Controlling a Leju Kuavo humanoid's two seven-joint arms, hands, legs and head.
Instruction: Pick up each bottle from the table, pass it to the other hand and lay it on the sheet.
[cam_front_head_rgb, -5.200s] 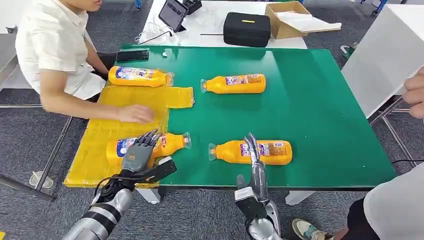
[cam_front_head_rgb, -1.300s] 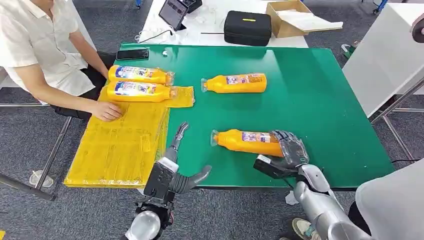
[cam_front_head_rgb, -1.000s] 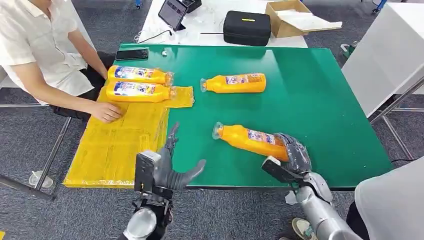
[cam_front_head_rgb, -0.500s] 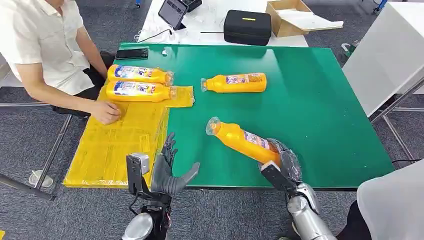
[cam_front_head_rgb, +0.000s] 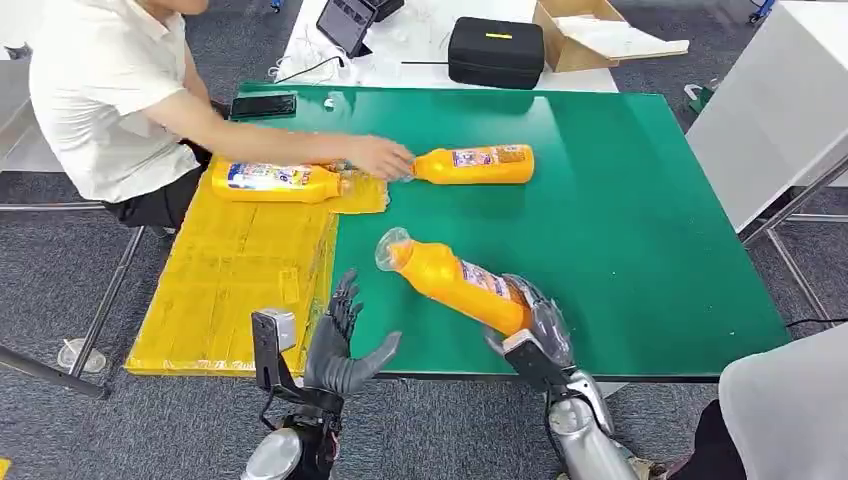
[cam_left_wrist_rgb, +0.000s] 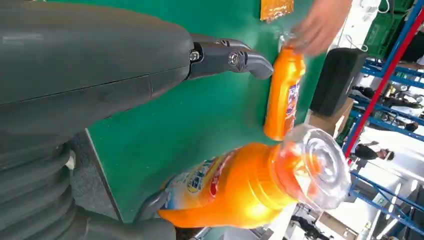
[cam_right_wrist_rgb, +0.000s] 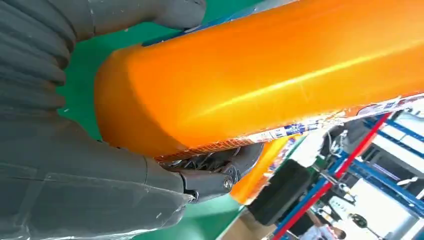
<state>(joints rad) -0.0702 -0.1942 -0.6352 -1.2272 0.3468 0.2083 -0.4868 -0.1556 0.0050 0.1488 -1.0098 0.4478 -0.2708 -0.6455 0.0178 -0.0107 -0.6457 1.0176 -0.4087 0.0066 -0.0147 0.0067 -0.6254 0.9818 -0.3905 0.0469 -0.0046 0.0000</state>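
The right hand (cam_front_head_rgb: 533, 325) is clamped round the base of a bottle (cam_front_head_rgb: 450, 280), which has been raised off the desk (cam_front_head_rgb: 640, 210) since half a second ago and swung further left, its clear cap now tilted up toward the left hand (cam_front_head_rgb: 335, 345). In the right wrist view the orange body (cam_right_wrist_rgb: 270, 75) is seen pressed against the palm with dark fingers (cam_right_wrist_rgb: 220, 167) wrapped under it. The left hand is held up at the near desk edge with fingers apart and nothing in it, just left of the cap. A person's hand (cam_front_head_rgb: 380, 157), earlier resting on the sheet (cam_front_head_rgb: 240, 280), has been stretched out to the cap of the far bottle (cam_front_head_rgb: 475, 165). One sheet bottle (cam_front_head_rgb: 275, 180) is seen lying at the sheet's far end
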